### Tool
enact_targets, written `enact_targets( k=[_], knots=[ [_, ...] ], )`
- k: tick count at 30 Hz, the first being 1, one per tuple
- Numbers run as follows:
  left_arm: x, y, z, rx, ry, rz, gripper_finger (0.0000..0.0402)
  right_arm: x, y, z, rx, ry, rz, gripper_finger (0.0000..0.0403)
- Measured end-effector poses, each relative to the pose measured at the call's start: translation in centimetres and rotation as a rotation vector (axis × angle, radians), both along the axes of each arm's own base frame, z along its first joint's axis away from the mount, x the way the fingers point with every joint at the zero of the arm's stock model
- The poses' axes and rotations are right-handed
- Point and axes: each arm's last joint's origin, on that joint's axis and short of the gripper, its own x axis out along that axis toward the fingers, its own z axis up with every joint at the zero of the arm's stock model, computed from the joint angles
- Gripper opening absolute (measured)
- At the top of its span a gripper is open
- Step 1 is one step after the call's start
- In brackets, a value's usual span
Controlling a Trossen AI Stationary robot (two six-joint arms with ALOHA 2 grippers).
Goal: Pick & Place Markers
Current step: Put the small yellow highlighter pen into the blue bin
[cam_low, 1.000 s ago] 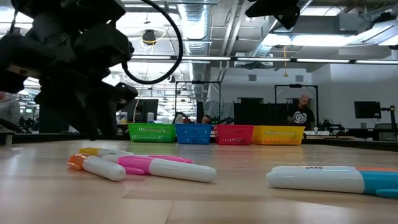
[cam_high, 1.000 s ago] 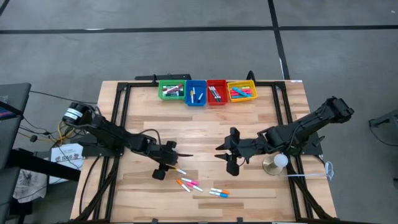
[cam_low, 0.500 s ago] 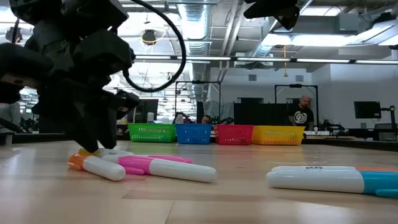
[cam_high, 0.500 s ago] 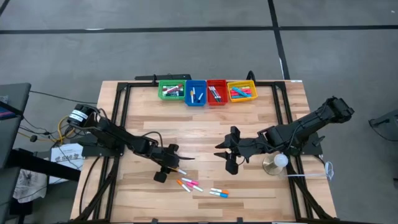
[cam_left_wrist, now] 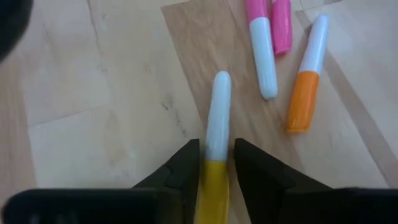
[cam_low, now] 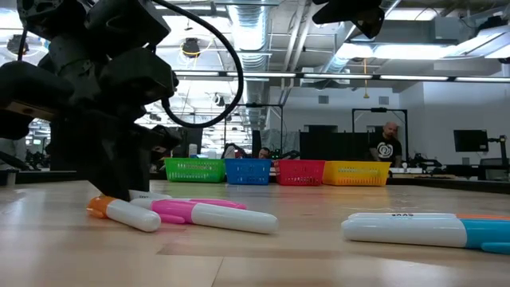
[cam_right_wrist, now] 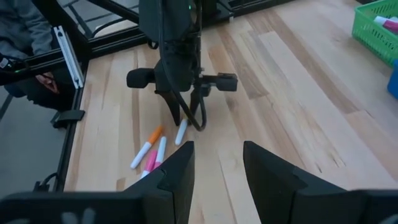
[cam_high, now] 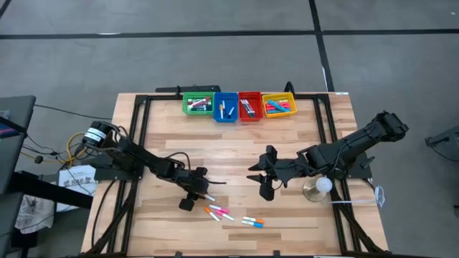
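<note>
Reaching down to the table, the left gripper has its jaws set on either side of a yellow marker, the fingers close against its yellow end while its white barrel points ahead. That marker lies flat on the wood near the front, just beside a small cluster: a pink marker, a second pink one and an orange marker, all lying apart from the gripper. Farther right on the table lie an orange marker and a blue one. The right gripper hovers near mid-table with its jaws apart, holding nothing. Four bins along the back edge, green, blue, red and yellow, hold more markers.
</note>
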Motion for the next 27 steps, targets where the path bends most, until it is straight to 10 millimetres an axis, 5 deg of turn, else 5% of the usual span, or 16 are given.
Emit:
enact_targets(
  k=[7,17,27],
  knots=[
    [0.0,0.6,0.4,-0.018,0.0,0.015,0.0039,0.0,0.0,0.0,-0.005,-0.003,-0.009,0.0129],
    [0.6,3.4,2.5,0.158,-0.14,0.26,0.0057,0.0,0.0,0.0,-0.007,-0.006,-0.011,0.0129],
    [0.6,10.5,7.0,0.089,-0.317,0.663,0.0049,0.3,-0.7,0.1,-0.064,-0.014,-0.029,0.0129]
  ],
)
